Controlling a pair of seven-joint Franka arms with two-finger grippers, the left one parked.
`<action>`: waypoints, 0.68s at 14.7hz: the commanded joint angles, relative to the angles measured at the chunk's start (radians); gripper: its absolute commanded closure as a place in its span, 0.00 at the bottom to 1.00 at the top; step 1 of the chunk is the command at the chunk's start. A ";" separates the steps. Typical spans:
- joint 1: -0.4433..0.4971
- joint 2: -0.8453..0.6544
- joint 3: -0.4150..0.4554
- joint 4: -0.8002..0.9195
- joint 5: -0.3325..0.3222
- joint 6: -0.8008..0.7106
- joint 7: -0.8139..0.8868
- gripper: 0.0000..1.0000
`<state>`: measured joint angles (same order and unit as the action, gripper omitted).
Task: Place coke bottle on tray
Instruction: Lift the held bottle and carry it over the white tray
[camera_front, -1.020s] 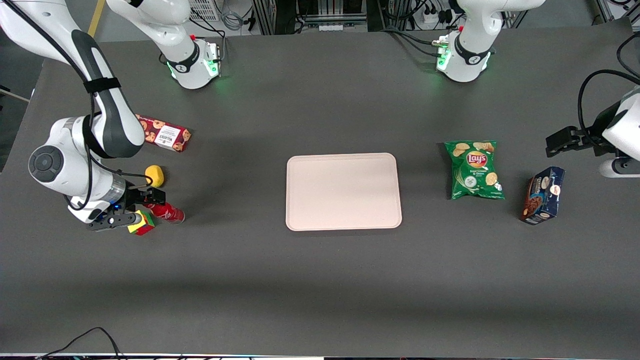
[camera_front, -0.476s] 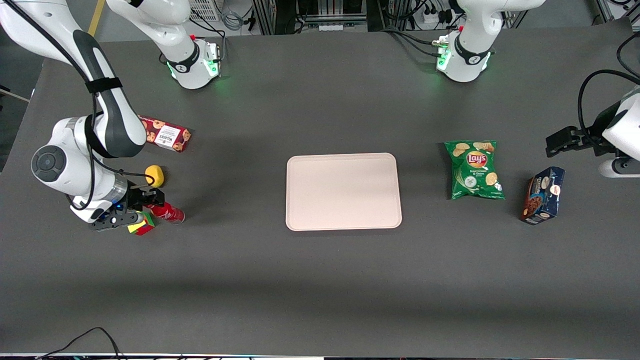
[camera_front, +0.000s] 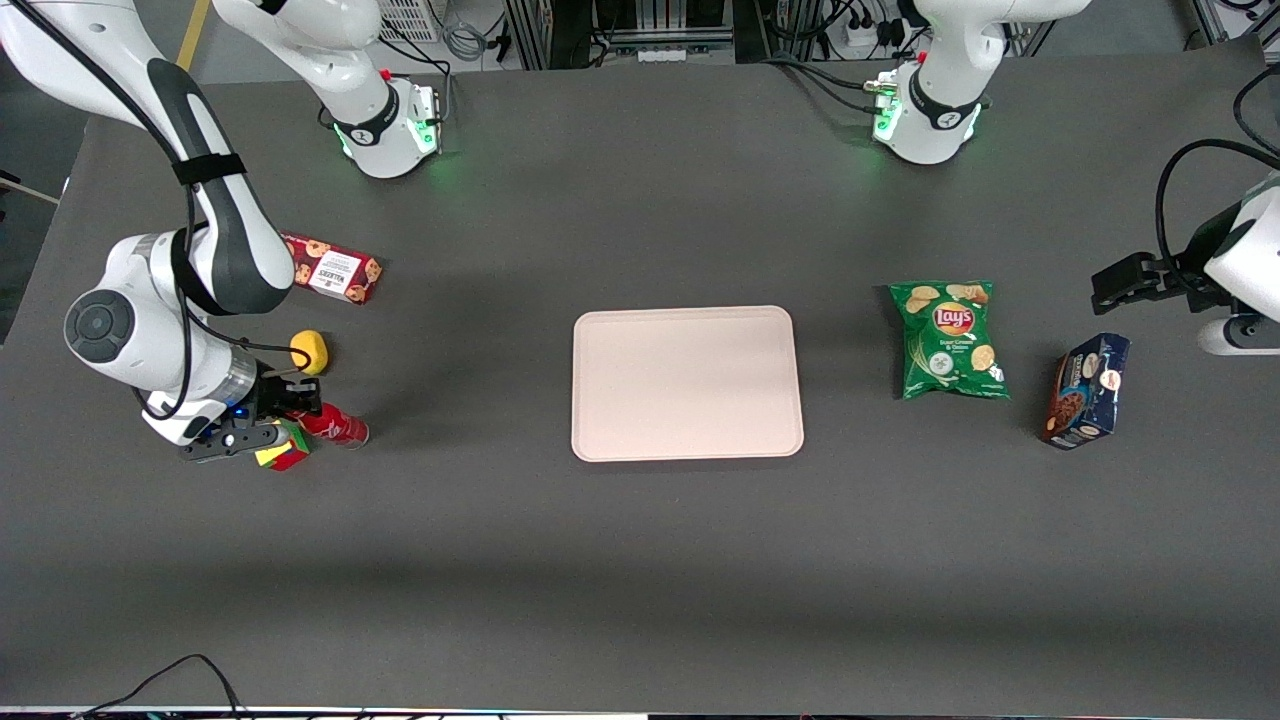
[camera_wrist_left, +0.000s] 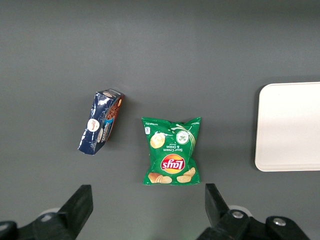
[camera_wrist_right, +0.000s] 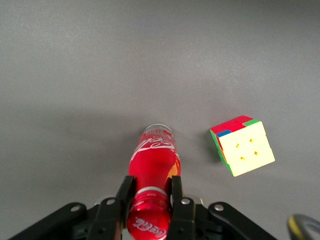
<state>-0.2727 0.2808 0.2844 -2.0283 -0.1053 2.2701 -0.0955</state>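
The coke bottle (camera_front: 342, 429) is a small red bottle standing upright on the table at the working arm's end. In the right wrist view the coke bottle (camera_wrist_right: 154, 157) points away from the camera, cap end between the fingers. My right gripper (camera_front: 290, 415) is at the bottle's cap end, and in the wrist view the gripper (camera_wrist_right: 150, 183) has both fingers pressed against the bottle's neck and shoulder. The pale cream-pink tray (camera_front: 687, 313) lies bare at the table's middle, well apart from the bottle.
A colour cube (camera_front: 284, 453) sits right beside the gripper, nearer the front camera; it also shows in the wrist view (camera_wrist_right: 244, 145). A yellow object (camera_front: 311, 350) and a red cookie box (camera_front: 335, 272) lie farther from the camera. A green chip bag (camera_front: 948, 340) and blue box (camera_front: 1088, 390) lie toward the parked arm's end.
The right gripper has crept slightly along the bottle and its fingers have drawn in onto the neck. The bottle has barely moved.
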 joint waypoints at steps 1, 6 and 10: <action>0.004 -0.025 -0.001 -0.013 -0.013 0.006 -0.006 1.00; 0.007 -0.086 0.005 0.040 -0.013 -0.110 -0.003 1.00; 0.010 -0.139 0.027 0.158 0.001 -0.311 0.000 1.00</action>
<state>-0.2703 0.1986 0.2964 -1.9470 -0.1053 2.0935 -0.0955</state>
